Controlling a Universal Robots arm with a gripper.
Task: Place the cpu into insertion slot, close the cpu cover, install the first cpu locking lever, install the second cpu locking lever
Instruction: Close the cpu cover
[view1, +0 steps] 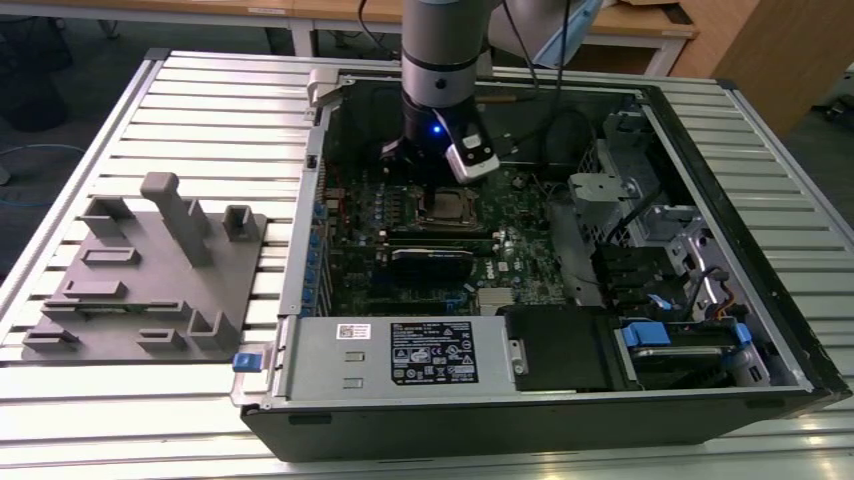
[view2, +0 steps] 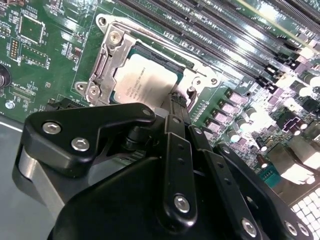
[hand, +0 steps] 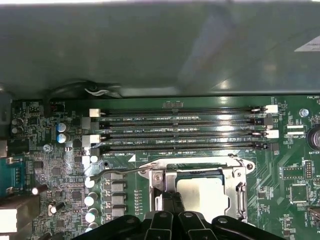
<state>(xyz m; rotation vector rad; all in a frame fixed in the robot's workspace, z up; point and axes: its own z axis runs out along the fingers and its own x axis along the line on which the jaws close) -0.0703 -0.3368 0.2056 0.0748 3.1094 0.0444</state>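
Note:
The cpu (view2: 145, 80) (hand: 200, 192), a flat silvery-tan square, lies in the insertion slot (view1: 447, 207) on the green board inside the open computer case. The cpu cover (view2: 102, 62) (hand: 239, 192), a silvery metal frame, lies flat around it. My gripper (view2: 179, 97) (hand: 170, 197) (view1: 430, 188) hangs right at the socket's edge, its two black fingers (hand: 162, 206) pressed together and shut, nothing visible between them. A thin metal locking lever (hand: 120, 171) sticks out sideways from the socket's corner beside the fingers.
Long black memory slots (hand: 185, 127) run just beyond the socket. In the exterior view a black card (view1: 430, 258), a labelled power supply (view1: 400, 355) and a drive bay with blue tabs (view1: 674, 335) fill the case. A grey fixture block (view1: 147, 270) stands on the slatted table.

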